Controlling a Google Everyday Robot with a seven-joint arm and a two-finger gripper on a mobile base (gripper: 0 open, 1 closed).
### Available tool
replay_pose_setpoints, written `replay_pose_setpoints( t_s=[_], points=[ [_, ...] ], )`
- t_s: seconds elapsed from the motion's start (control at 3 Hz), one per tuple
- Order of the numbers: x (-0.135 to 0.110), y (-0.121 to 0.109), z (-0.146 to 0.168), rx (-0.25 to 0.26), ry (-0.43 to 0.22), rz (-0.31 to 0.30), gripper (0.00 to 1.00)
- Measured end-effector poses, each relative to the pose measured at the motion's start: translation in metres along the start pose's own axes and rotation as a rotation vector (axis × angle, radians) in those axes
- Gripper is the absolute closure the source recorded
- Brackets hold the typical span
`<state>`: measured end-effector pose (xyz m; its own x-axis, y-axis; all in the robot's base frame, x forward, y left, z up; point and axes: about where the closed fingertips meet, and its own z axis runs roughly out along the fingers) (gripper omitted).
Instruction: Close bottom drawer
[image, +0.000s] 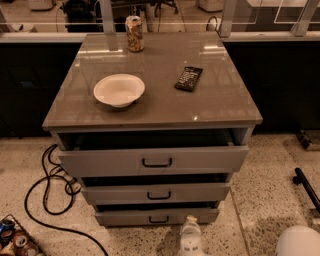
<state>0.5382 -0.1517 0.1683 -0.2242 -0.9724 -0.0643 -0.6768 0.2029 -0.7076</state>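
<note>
The bottom drawer (125, 218) is the lowest of three grey drawers in the cabinet (150, 120). It has a flat shallow front with a small black handle (158, 219) and stands pulled out a little, like the two above it. My gripper (190, 239) is a white shape at the bottom edge of the view. It is just in front of the bottom drawer and a little right of its handle, close to the front, and I cannot tell if it touches.
On the cabinet top are a white bowl (119, 90), a black remote-like object (188, 78) and a can (134, 33). A black cable (47, 190) loops on the floor at left. A white rounded robot part (300, 242) is at bottom right.
</note>
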Motion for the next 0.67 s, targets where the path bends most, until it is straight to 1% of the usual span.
replay_pose_setpoints(
  t_s=[0.33, 0.67],
  points=[
    [0.0008, 0.0013, 0.0004, -0.005, 0.003, 0.004, 0.18],
    [0.0015, 0.0025, 0.0008, -0.010, 0.005, 0.007, 0.42]
  ],
)
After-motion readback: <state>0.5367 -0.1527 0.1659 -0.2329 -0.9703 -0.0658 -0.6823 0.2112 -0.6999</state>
